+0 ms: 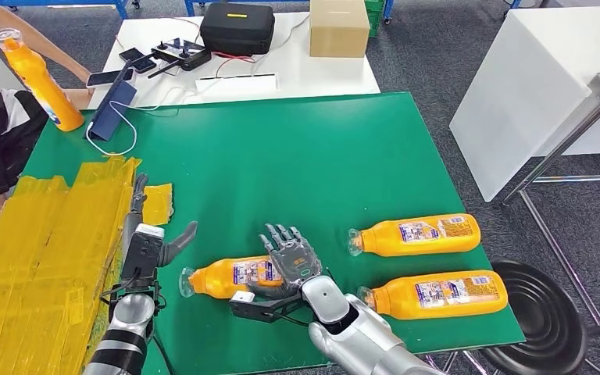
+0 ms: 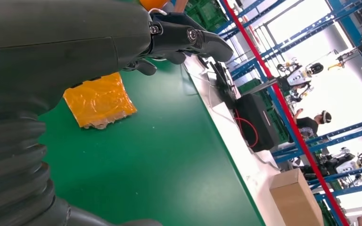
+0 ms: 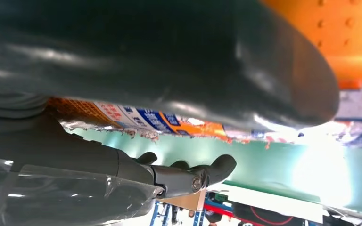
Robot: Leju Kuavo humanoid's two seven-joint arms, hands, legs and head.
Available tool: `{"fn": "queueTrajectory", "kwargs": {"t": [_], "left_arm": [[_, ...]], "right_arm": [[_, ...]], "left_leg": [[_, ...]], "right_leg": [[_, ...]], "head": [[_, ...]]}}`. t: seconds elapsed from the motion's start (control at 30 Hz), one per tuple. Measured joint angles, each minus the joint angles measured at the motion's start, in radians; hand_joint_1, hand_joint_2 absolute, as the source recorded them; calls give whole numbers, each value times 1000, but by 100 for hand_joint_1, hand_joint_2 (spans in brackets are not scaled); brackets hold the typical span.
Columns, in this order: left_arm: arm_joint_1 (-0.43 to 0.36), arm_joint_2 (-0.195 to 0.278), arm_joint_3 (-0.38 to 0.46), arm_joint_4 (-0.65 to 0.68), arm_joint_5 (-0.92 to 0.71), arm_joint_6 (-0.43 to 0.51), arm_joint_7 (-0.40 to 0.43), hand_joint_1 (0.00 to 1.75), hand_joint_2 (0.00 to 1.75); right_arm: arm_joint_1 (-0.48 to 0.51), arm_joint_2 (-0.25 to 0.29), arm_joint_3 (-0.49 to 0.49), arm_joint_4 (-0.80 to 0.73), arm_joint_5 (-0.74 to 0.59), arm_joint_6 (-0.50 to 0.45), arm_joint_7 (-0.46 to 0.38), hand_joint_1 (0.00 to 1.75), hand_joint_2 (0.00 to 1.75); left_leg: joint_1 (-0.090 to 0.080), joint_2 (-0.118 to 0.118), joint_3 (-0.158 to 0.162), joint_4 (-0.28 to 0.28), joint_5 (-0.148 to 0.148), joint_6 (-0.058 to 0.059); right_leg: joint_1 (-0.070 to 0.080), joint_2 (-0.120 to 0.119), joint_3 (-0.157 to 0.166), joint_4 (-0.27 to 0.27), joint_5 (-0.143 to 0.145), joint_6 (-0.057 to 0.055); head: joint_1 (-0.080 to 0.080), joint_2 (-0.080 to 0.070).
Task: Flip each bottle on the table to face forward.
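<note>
**Orange bottle under my right hand**

Orange plastic fills my right wrist view: my right hand (image 1: pixel 291 262) lies over the near-left bottle (image 1: pixel 230 276), which rests on its side on the green desk (image 1: pixel 281 156), cap toward my left. My fingers (image 1: pixel 281 237) reach spread across the far side of its label and my thumb (image 3: pixel 169 56) is at its body, but I don't grip it. Two more bottles lie on their sides to my right, one farther (image 1: pixel 418 233), one nearer (image 1: pixel 437 294), labels up. My left hand (image 1: pixel 152 246) hovers beside the yellow tape strips (image 1: pixel 47 258), fingers apart, holding nothing. Beside a person (image 1: pixel 0 133) at the desk's far-left corner, a fourth bottle (image 1: pixel 41 78) stands upright.
</note>
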Motion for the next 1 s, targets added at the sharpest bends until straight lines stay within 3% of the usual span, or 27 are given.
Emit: {"fn": "queueTrajectory", "kwargs": {"t": [0.27,0.33,0.4,0.43,0.5,0.8,0.93,1.0], "left_arm": [[-12,-2,-9,17,1,-3,2,0,175],[-20,-2,-13,24,2,-3,2,0,175],[-30,-2,-20,32,6,-1,2,0,175],[-34,-2,-22,36,7,0,2,0,175],[-40,-2,-26,43,11,2,1,0,175],[-46,-2,-31,64,26,6,-8,0,175],[-46,-2,-34,68,30,6,-9,0,175],[-45,-1,-34,68,32,5,-10,0,175]], "right_arm": [[-36,31,-9,92,3,17,0,2,0],[-49,39,-10,122,6,31,-2,68,0],[-61,46,-11,154,11,51,-12,152,0],[-67,48,-11,167,12,60,-21,167,0],[-75,52,-11,187,9,71,-44,175,0],[-103,44,-16,207,-61,97,-107,175,0],[-112,30,-25,202,-90,94,-118,175,175],[-112,23,-33,191,-107,73,-120,175,175]], "left_leg": [[0,0,7,0,0,0],[0,1,10,0,0,0],[0,1,13,0,0,0],[0,1,14,0,0,0],[0,1,15,0,0,0],[0,1,17,0,1,0],[0,-1,16,0,1,0],[0,-2,15,0,1,0]], "right_leg": [[0,0,7,0,0,0],[0,0,9,-1,0,0],[0,0,12,-1,0,0],[0,0,13,-1,0,0],[0,1,13,-1,0,0],[0,0,16,-1,0,0],[0,0,17,-1,0,0],[0,-1,17,-1,0,0]], "head": [[0,0],[0,0],[0,0],[0,0],[0,0],[0,0],[0,0],[0,0]]}}
